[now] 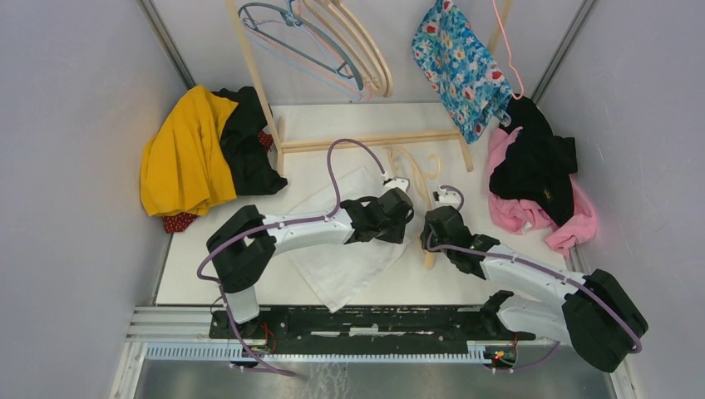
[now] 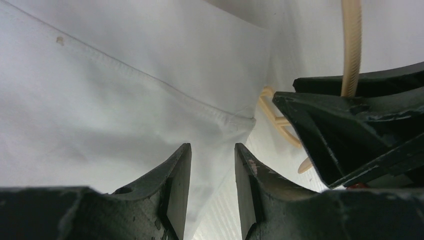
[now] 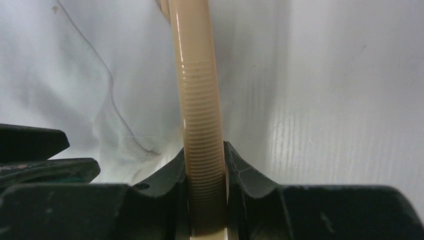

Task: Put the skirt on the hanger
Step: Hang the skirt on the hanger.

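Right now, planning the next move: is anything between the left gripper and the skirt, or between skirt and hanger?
Nothing visible. The left gripper hovers open at the skirt's edge; the hanger, clamped in the right gripper, lies just beside that edge.

Two arms point(image 1: 312, 229) point(image 1: 532, 274), one white skirt point(image 1: 349, 266), one tabletop hanger point(image 3: 200, 125), one wooden rack point(image 1: 366, 141), two clothing piles point(image 1: 187, 150) point(image 1: 540, 166)

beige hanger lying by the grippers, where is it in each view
top external: beige hanger mid-frame, right of the white skirt
left wrist: hanger upper right, skirt filling the left
right wrist: hanger upright down the centre, skirt on the left
shared landmark: the skirt
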Robot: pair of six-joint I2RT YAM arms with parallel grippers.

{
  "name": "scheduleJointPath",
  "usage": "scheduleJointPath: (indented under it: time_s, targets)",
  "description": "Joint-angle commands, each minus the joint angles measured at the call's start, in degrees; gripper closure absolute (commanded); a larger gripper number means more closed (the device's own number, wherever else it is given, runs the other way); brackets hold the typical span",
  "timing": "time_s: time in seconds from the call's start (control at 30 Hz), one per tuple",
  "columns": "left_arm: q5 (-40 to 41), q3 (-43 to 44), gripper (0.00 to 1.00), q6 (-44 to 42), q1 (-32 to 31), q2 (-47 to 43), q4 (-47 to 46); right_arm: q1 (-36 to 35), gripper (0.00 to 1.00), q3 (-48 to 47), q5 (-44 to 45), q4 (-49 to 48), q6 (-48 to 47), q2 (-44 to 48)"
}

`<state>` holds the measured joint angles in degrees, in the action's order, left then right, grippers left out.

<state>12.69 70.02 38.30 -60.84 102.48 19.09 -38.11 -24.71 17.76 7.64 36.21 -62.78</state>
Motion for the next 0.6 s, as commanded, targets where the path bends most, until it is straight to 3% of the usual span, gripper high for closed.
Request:
scheduleJointPath:
  time_s: [0.0, 0.3, 0.57]
  targets:
    - [-0.46, 0.29, 0.55, -0.62, -0.07, -1.32, -2.65, -3.23, 0.99, 0.67, 2.15, -2.37, 2.03, -2.18]
    - [2.49, -3.71, 0.50, 0.03, 1.33, -3.07, -2.97, -7.19, 0.99, 0.23, 5.55, 0.17, 2.55, -1.67]
    - [-1.44, -11.66, 0.40, 0.11, 15.18, -11.94, -1.06, -8.11, 0.99, -1.87, 4.04, 7.14, 0.55, 4.31]
